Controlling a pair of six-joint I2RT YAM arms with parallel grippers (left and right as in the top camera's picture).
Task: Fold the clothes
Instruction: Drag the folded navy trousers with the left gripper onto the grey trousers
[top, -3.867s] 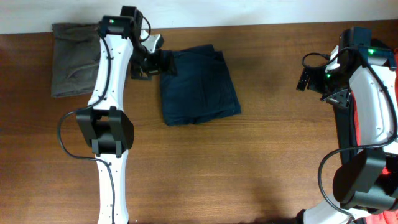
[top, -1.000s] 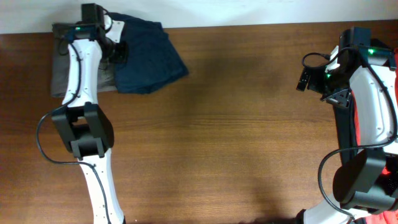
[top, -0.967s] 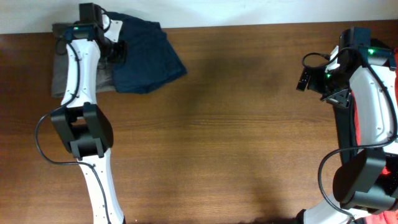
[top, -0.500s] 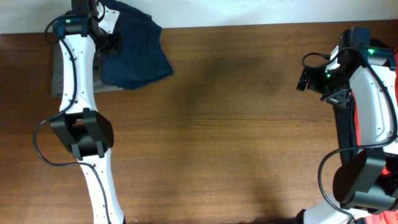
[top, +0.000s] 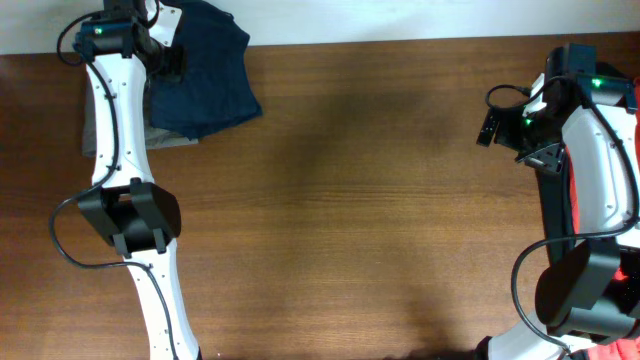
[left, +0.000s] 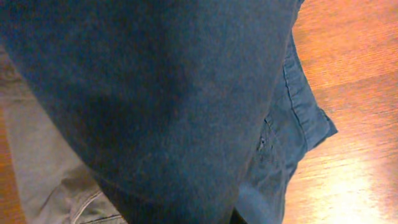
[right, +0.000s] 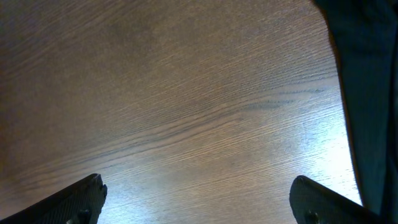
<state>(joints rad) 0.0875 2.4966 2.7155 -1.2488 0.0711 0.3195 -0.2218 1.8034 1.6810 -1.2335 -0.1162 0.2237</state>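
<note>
The left gripper reaches to the far corner of the table. We see it holding the navy blue garment by one edge, with its fingers buried in the cloth. The bunched garment spreads away from the gripper toward the middle of the table, and its upper part hangs past the table's far edge. In the left wrist view, navy fabric sits right against the camera and fills most of the frame. A seamed, stitched edge trails down onto the bare wood beside it.

Under the gripper and its load lie the grey-olive trousers. They are flat on the table and partly covered by the navy cloth.

Across the table, well apart from the garments, the right gripper hangs over bare wood. Its fingertips are spread wide and nothing is between them. A dark shape crosses the edge of that wrist view beside the gripper, and we cannot tell what it is. Red fabric shows well behind the right gripper, near the arm's base.
</note>
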